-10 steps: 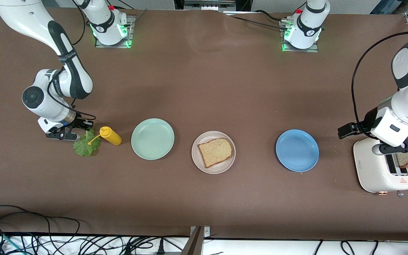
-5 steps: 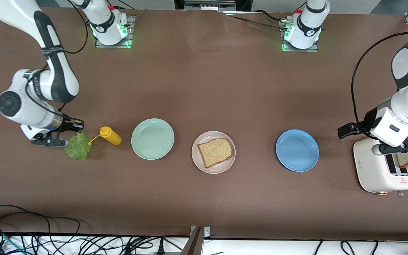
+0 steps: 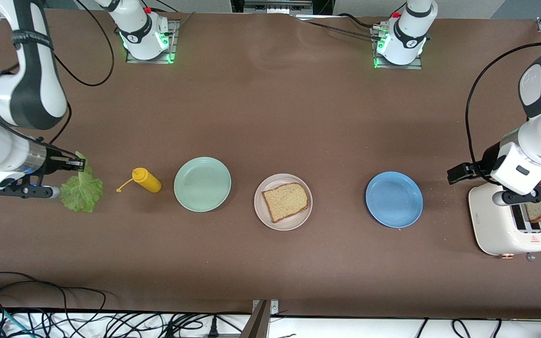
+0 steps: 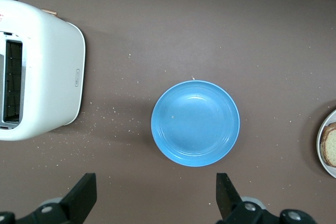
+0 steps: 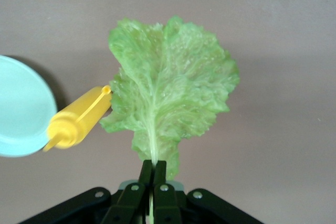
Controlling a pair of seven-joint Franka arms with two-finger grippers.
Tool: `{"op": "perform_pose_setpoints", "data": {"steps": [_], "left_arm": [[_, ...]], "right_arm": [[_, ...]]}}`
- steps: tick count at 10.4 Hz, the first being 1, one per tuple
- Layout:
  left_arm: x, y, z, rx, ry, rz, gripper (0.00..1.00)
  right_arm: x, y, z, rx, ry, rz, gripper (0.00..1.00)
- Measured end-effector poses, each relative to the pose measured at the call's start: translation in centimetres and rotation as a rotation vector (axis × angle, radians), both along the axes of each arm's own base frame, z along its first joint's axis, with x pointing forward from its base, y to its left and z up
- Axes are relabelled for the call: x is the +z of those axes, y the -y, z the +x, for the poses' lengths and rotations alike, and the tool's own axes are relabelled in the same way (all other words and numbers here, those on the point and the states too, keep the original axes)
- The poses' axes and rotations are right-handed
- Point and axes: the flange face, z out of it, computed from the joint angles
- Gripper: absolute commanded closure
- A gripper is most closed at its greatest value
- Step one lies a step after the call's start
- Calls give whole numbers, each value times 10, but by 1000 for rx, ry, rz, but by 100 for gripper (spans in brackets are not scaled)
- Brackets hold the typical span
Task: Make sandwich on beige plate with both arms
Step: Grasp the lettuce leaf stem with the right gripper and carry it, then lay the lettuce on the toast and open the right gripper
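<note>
One slice of brown toast (image 3: 285, 201) lies on the beige plate (image 3: 282, 179) in the middle of the table. My right gripper (image 3: 75, 169) (image 5: 153, 163) is shut on the stem of the green lettuce leaf (image 3: 81, 188) (image 5: 168, 98). The leaf hangs in the air over the table at the right arm's end. A second toast slice (image 3: 540, 210) sticks out of a white toaster (image 3: 505, 225). My left gripper (image 3: 530, 193) (image 4: 156, 203) hangs over the toaster, open and holding nothing.
A yellow squeeze bottle (image 3: 147, 180) lies between the lettuce and a mint-green plate (image 3: 202, 184). A blue plate (image 3: 394, 199) sits between the beige plate and the toaster. Cables run along the table edge nearest the front camera.
My right gripper has lifted the lettuce off the table and carried it away from the yellow bottle, toward the right arm's end. The left arm has stayed still.
</note>
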Motion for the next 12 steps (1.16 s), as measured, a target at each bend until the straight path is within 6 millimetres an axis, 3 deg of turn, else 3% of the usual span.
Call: {"op": "perform_pose_setpoints", "data": {"steps": [2,3,6,8,10,12], "left_arm": [[-3,0,1,0,-4,-1,0],[-3,0,1,0,-5,-1,0],[-3,0,1,-1,-5,-2,0],[-3,1,1,-1,-5,-2,0],[-4,1,1,-2,-6,-2,0],[-6,1,1,-3,-9,-3,0]], "right_arm": [[31,-31,0,-43,-4,-12,100],[34,-61,-1,-84,2,-26,100],[27,-185,-12,-202,60,-32,100],[5,-256,-14,-293,112,50,100],[-28,-320,-13,-438,174,125,100],[-69,-397,-24,-579,233,175,100]]}}
